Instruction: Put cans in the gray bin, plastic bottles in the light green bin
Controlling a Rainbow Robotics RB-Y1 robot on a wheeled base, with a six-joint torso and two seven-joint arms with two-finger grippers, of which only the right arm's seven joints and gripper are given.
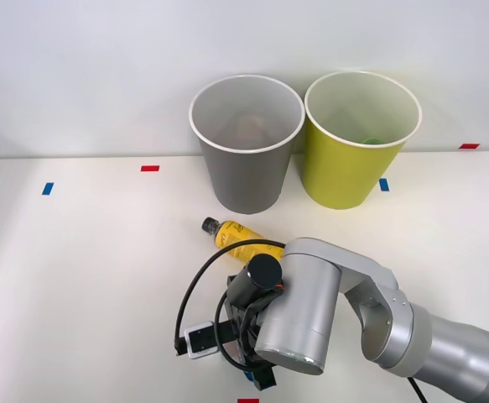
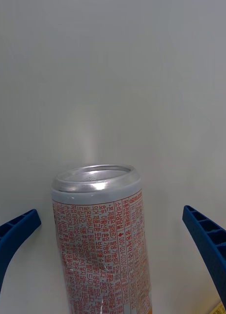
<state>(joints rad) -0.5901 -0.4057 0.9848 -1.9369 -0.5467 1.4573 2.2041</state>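
Gripper (image 2: 113,255) wide open around can (image 2: 100,235)

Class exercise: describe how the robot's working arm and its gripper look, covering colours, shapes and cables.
The right arm is made of rounded silver-grey metal segments joined by thick cylindrical joints. Black cables loop around its wrist, beside a black cylinder and a small white box. The gripper has two blue, ribbed fingers.
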